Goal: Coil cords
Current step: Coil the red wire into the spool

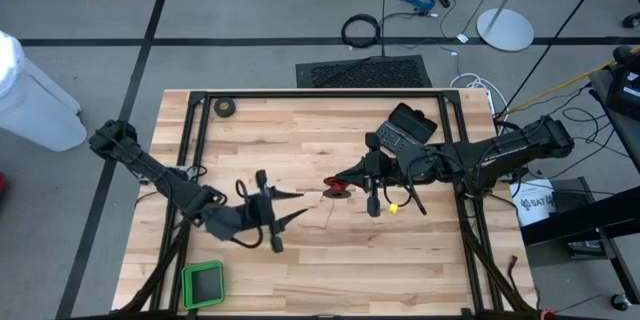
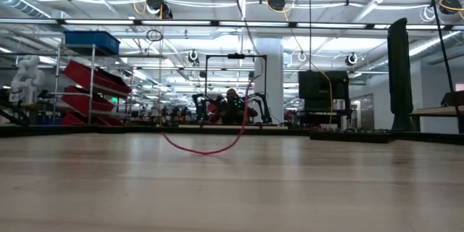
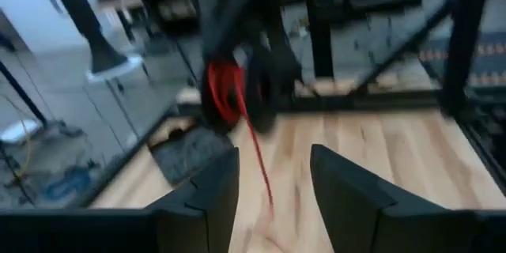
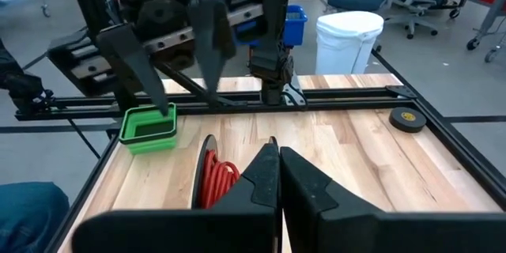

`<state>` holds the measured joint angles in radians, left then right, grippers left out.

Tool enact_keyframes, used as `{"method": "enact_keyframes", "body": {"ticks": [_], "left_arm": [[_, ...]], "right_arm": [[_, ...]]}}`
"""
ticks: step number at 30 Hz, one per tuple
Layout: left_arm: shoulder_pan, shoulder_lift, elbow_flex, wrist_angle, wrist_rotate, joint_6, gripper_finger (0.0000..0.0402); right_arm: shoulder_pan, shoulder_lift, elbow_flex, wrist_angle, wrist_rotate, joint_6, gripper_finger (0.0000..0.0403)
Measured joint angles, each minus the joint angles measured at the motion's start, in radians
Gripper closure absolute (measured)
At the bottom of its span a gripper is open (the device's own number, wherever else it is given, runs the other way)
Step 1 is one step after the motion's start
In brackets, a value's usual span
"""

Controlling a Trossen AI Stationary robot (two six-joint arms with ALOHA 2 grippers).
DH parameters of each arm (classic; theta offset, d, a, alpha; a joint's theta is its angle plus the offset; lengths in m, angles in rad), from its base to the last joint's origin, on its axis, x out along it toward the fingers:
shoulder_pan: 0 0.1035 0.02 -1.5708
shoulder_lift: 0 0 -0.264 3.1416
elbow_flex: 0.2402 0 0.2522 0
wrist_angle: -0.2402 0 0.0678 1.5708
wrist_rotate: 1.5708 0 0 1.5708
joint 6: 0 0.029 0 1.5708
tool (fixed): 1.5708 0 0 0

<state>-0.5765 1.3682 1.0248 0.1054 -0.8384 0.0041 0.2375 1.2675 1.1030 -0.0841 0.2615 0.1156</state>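
Most of the thin red wire (image 4: 218, 179) is already wound on the small round black reel (image 1: 339, 191), mid-desk. The right claw (image 1: 334, 186) pinches the reel. A short tail remains. The left claw (image 1: 297, 206) waits nearby, partly open and empty.

My left gripper (image 1: 290, 206) sits left of the reel (image 1: 338, 190), my right gripper (image 1: 352, 174) on it. The bin (image 1: 203, 284) lies at the near-left corner, the tape roll (image 1: 226, 107) far-left.
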Motion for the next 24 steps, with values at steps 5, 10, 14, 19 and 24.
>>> {"method": "enact_keyframes", "body": {"ticks": [5,10,14,19,24], "left_arm": [[0.047,0.026,0.0,0.157,0.009,0.182,0.0238],[0.116,0.033,0.0,0.17,0.162,0.187,0.0238],[0.167,0.039,0.0,0.18,0.302,0.137,0.0238],[0.202,0.069,0.0,0.191,0.354,0.133,0.0238],[0.225,0.096,0.0,0.239,0.411,0.109,0.0238]], "right_arm": [[0.0,0.0,0.0,0.001,-0.001,-0.008,0.0403],[0.0,0.0,0.0,0.002,-0.002,-0.023,0.0403],[0.0,0.0,0.0,0.002,-0.002,-0.023,0.0403],[0.0,0.0,0.0,0.003,-0.002,-0.03,0.0403],[0.0,0.0,0.0,0.002,-0.005,-0.031,0.0403]]}}
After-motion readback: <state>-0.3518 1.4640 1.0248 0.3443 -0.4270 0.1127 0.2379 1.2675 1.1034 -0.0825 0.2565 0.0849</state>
